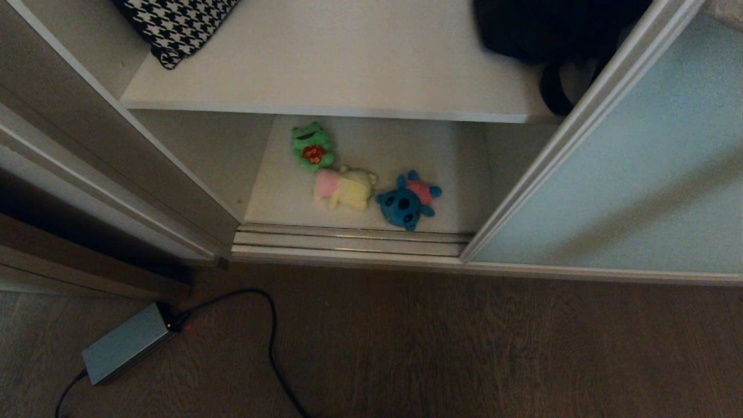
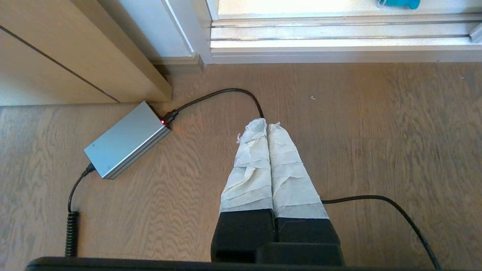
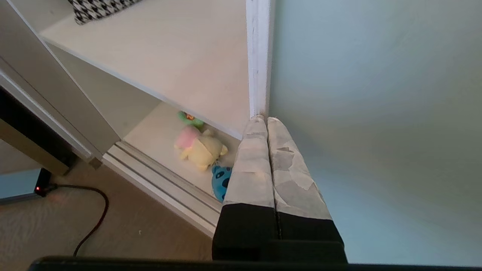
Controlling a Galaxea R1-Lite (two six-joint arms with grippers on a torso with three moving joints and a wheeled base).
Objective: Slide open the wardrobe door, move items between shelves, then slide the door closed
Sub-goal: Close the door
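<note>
Toys (image 1: 371, 183) lie on our lower shelf (image 1: 278, 197); right pincer (image 3: 262, 119), closed, meets the door (image 3: 376, 113) frame; left pincer (image 2: 266, 123) closed.

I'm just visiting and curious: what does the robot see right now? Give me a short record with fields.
door: sliding wardrobe door slid to the right, wardrobe open
lower shelf: green plush, yellow plush, blue plush in a loose row
upper shelf: houndstooth fabric at left, dark bag at right
floor: grey power box with black cable
left gripper: shut, above the floor, holding nothing
right gripper: shut, empty, tips near the door's frame edge
</note>
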